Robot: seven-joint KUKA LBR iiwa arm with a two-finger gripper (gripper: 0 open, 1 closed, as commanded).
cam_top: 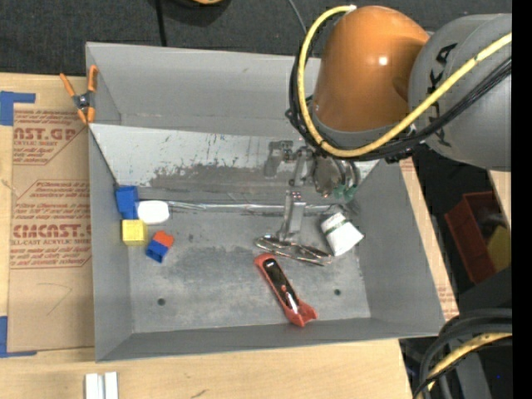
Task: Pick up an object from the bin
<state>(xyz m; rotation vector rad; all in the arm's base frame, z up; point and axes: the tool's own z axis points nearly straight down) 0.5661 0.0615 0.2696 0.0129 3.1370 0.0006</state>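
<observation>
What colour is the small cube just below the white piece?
The cube is yellow, clearest in the camera view.

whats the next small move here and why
Probably lower the tool straight down a little: it hangs directly over the silvery metal piece mid-floor in the bin, and the white object and red-handled item lie clear of that path.

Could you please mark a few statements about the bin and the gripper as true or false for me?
1. A yellow block lies near the left wall of the bin. True.
2. The red tool lies among the blocks on the left. False: it lies by itself near the front wall, right of the middle.
3. The gripper is over the silvery metal tool. True.
4. The white cap rests on the red tool. False: it lies apart from it, right of the gripper.
</observation>
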